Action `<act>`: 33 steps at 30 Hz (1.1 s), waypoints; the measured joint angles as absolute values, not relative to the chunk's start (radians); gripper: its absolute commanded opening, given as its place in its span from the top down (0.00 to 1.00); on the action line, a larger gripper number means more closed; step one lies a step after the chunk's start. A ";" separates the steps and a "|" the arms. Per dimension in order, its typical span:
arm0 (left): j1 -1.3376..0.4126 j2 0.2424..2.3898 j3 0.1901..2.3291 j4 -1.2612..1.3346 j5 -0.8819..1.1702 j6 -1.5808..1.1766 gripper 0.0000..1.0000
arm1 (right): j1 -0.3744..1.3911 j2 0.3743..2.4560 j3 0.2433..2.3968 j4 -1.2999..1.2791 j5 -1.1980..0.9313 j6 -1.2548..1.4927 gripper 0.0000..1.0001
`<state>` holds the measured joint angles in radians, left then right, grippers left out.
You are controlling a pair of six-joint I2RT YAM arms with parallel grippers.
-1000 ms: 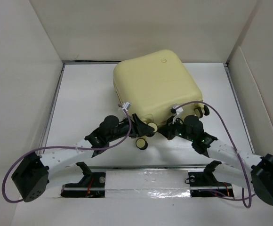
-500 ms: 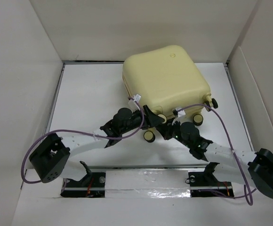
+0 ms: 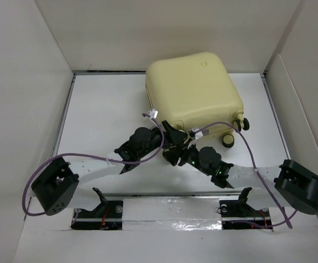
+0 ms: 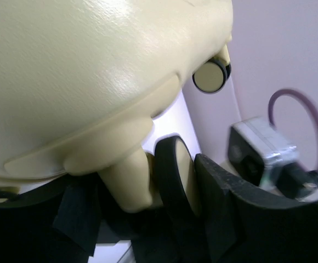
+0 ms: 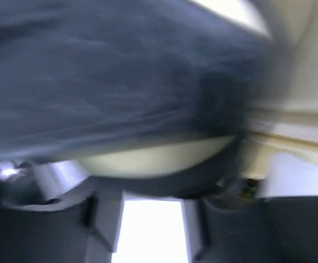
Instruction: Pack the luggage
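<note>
We see luggage [image 3: 194, 90] closed, lying flat on table [image 3: 101, 109], just beyond fingertips of both arms, which meet at its near edge. Left gripper [image 4: 142, 219] grasps caster wheel [image 4: 172, 178]: wheel and cream stem wedged between fingers, black rim against one finger [image 4: 230, 203], yellow shell looming above. Second wheel [image 4: 211, 76] sits farther past fingertips, untouched. Right gripper [image 3: 185, 150] hangs just beside left one; its wrist view is blurred, but its fingers are open.
</note>
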<state>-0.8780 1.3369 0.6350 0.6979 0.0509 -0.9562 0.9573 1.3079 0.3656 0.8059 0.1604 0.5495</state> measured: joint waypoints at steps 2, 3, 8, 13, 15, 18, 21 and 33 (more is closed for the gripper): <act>-0.890 1.260 0.606 0.651 0.037 -0.916 0.33 | 1.002 1.234 0.373 0.753 0.152 0.546 0.35; -0.897 1.210 0.595 0.613 0.031 -0.887 0.31 | 1.009 1.198 0.373 0.728 0.157 0.544 0.33; -0.928 0.928 0.570 0.409 -0.038 -0.754 0.47 | 1.009 1.074 0.363 0.593 0.178 0.539 0.29; -0.928 0.724 0.519 0.417 -0.168 -0.701 0.88 | 1.009 0.928 0.351 0.398 0.200 0.521 0.81; -0.930 0.689 0.456 0.431 -0.197 -0.700 1.00 | 1.009 0.860 0.348 0.336 0.211 0.508 1.00; -0.955 0.747 0.370 0.437 -0.220 -0.696 1.00 | 1.008 0.788 0.349 0.257 0.230 0.489 1.00; -1.012 0.874 0.351 0.437 -0.239 -0.686 1.00 | 1.001 0.784 0.356 0.214 0.243 0.477 0.86; -1.053 0.905 0.424 0.486 -0.237 -0.622 0.86 | 0.995 1.115 0.295 0.561 0.328 0.448 0.52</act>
<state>-1.0527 0.9051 0.4236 0.4862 -0.2371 -0.6224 0.9951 1.1152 0.2955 0.5606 0.3279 0.4480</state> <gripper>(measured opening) 0.120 0.479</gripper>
